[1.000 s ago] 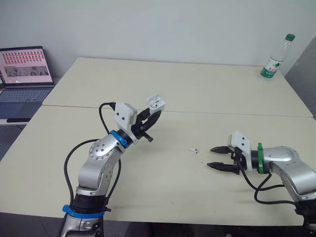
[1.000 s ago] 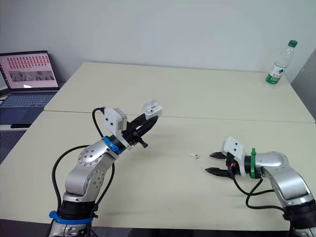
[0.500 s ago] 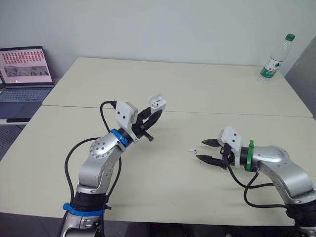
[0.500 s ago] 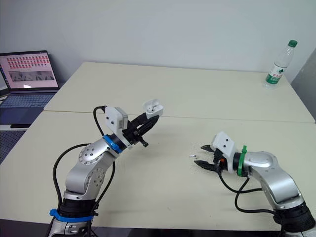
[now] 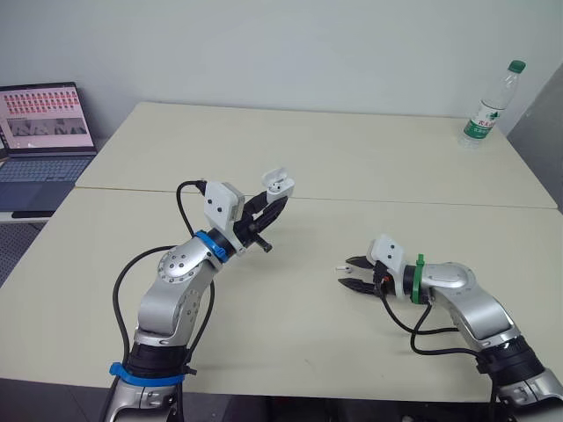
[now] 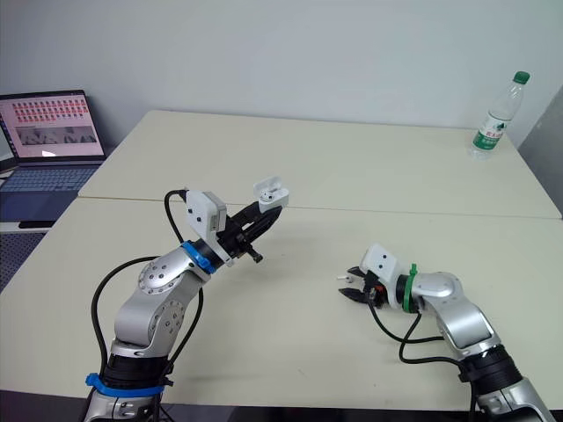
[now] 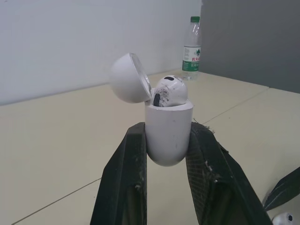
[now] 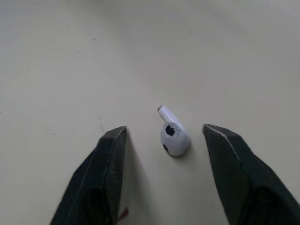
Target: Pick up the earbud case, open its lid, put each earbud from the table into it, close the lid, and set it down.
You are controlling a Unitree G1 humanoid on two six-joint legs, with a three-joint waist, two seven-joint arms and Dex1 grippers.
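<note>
Fingers spread, right gripper has reached the loose earbud, pinch next; left gripper clamps the open earbud case.

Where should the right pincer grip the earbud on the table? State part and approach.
Grip the earbud by its rounded head, the right pincer coming down from above with a finger on each side. It lies flat on the table, thin stem pointing away, and the head is its bulkiest part.
</note>
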